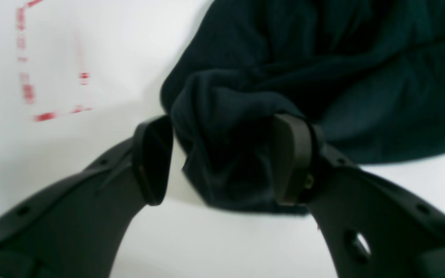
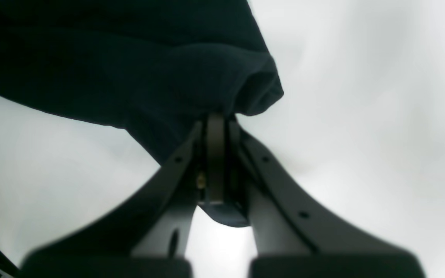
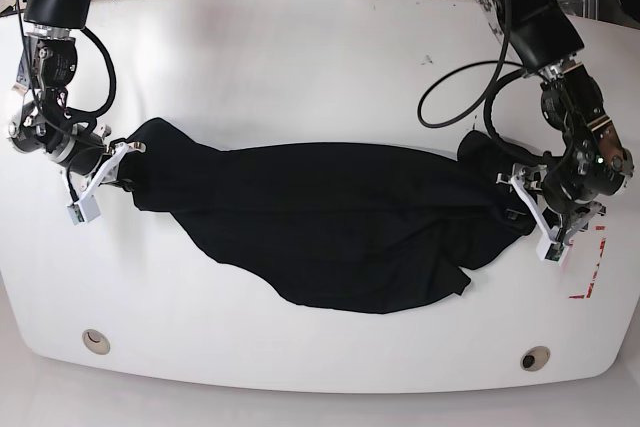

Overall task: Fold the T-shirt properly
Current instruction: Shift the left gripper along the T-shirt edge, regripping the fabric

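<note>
While right jaws pinch the T-shirt (image 3: 330, 227), left jaws gape around it.

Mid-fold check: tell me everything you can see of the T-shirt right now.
The T-shirt is plain black soft cloth with no print, stretched sideways across the middle of the white table in a long rumpled band, its lower edge sagging toward the front. It is not yet folded. The right gripper is shut on one bunched end. At the other end, the left gripper stands open around a gathered wad of cloth, one pad touching it.
</note>
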You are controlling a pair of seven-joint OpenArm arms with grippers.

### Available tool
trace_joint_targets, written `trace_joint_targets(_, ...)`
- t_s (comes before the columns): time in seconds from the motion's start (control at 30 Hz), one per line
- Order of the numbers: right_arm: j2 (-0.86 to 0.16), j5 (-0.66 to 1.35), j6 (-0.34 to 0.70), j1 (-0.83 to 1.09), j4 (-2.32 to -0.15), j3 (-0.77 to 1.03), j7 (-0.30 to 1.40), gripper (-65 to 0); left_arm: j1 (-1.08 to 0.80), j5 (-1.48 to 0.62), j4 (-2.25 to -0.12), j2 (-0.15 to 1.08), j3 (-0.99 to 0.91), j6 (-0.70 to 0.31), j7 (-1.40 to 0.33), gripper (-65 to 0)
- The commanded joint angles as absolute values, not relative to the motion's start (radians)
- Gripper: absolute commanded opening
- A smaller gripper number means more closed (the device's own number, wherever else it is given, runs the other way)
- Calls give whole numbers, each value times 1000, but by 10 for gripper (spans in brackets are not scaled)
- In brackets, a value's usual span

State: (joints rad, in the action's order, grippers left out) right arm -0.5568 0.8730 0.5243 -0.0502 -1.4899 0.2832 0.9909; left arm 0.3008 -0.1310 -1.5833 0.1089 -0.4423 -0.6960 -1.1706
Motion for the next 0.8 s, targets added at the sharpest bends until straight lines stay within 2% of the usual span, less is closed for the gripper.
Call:
trace_joint_targets(0.0,-575,892,526,-70,-1506,292,974,-650,354,-144,-1554,119,-438,-698,-1148,-273)
trace_joint_targets(0.4,-566,881,523,-72,-1508,293,976,-650,443,-165,-1330,103,-427,-689,-1088,-261)
trace_joint_targets(0.47,-565,881,523,-73,-1509,293,978,-650,456,-171,-1290,98,-425,-671,-1075,-256)
trace_joint_targets(0.53,-564,880,529,-69,-1510,290,980,-650,489,-181,-1202,84,-408,-596,-1038,-232)
trace_joint_targets(0.77,-561,879,528,-70,-1511,291,981,-650,517,-233,-1089,71,-387,-527,-987,-214)
